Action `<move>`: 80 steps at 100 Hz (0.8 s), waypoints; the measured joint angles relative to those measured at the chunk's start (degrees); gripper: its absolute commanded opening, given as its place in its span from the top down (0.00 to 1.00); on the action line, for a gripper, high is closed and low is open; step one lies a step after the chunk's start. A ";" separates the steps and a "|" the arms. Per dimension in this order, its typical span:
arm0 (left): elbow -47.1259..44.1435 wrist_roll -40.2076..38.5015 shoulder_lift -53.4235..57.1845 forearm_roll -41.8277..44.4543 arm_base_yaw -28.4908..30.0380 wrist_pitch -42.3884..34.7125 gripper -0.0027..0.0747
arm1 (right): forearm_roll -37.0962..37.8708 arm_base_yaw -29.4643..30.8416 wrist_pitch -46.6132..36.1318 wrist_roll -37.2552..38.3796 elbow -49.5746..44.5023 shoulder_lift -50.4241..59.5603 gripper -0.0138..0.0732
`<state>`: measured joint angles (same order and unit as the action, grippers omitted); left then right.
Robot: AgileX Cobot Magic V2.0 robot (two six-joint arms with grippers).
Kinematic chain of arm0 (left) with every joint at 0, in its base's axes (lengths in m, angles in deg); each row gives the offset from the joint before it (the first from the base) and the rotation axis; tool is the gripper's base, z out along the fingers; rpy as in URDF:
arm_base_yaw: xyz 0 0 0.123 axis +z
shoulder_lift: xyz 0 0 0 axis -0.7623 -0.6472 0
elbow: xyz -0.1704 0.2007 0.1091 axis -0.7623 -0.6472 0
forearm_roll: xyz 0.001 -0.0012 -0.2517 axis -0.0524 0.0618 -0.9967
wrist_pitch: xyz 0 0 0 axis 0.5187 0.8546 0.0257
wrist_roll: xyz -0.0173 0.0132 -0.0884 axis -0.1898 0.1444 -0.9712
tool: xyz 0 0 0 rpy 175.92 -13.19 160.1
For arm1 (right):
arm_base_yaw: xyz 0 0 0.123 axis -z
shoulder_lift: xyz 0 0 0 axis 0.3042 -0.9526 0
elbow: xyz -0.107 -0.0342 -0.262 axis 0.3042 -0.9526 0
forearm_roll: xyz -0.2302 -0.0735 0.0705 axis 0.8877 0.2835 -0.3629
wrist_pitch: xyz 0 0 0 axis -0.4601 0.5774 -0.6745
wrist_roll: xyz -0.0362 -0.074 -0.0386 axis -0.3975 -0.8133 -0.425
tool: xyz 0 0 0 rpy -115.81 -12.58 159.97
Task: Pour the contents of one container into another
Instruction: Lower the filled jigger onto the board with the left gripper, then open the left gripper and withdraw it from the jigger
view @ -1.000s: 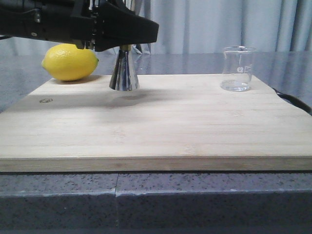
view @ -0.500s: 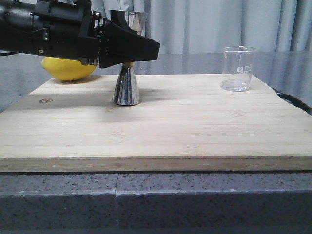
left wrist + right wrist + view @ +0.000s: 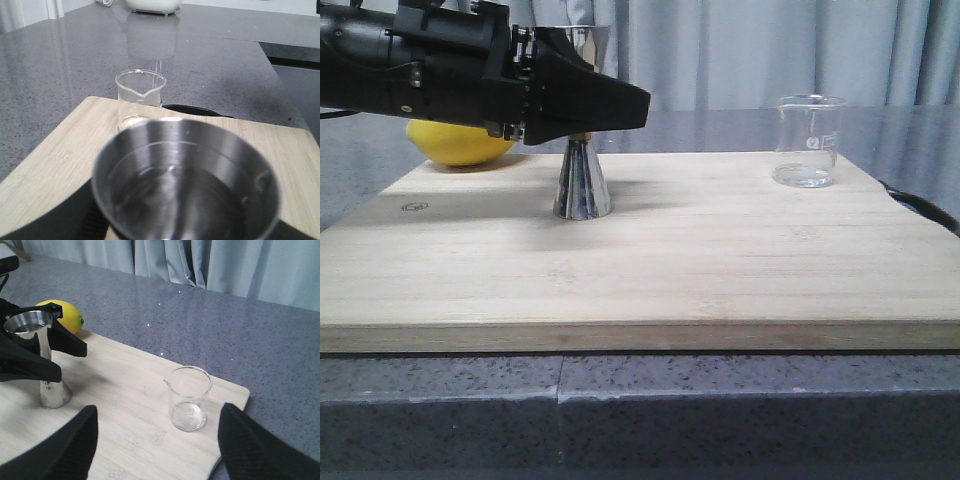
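Note:
The steel jigger [image 3: 583, 185] stands on the wooden board [image 3: 670, 270] at the back left. My left gripper [image 3: 628, 104] is opening around the jigger at its waist, one finger on each side. In the left wrist view its upper cup [image 3: 185, 185] fills the foreground and seems to hold clear liquid. The glass beaker [image 3: 808, 140] stands upright at the board's back right corner, apart from both grippers. In the right wrist view my right gripper [image 3: 159, 440] hangs open above the board, and the beaker [image 3: 188, 397] lies just beyond its fingers. The right gripper is out of the front view.
A yellow lemon [image 3: 455, 145] lies at the board's back left corner, behind the left arm. A black cable [image 3: 920, 205] curves off the board's right edge. Grey stone counter [image 3: 720, 400] surrounds the board. Curtains hang behind.
My left gripper has moved down with the jigger, whose foot now sits lower in the front view. The beaker has not moved.

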<state>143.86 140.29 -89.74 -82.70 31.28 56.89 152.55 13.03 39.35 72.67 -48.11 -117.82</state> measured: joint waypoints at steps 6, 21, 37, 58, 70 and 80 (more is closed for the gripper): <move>0.09 0.00 0.00 0.00 0.00 0.00 0.28 | 0.00 0.00 0.00 0.00 0.00 0.00 0.31; 0.09 -0.69 0.00 0.27 0.00 0.00 0.20 | 0.00 0.00 0.10 0.00 0.00 0.00 0.31; 0.40 -6.55 3.01 6.73 0.00 -1.97 0.20 | 0.00 0.00 0.21 0.00 0.00 0.00 0.31; 0.74 -18.44 11.02 21.40 0.00 -11.93 0.20 | 0.00 0.00 0.32 0.00 0.00 0.00 0.31; 0.74 -27.94 16.87 32.36 0.00 -16.13 0.20 | 0.00 0.00 0.44 0.00 0.00 0.00 0.31; 0.74 -39.63 21.63 44.76 0.00 -19.19 0.21 | 0.00 0.00 1.07 0.64 -0.03 0.00 0.31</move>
<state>144.60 100.66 -68.11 -37.94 31.28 37.70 152.55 13.03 40.41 73.31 -48.15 -117.82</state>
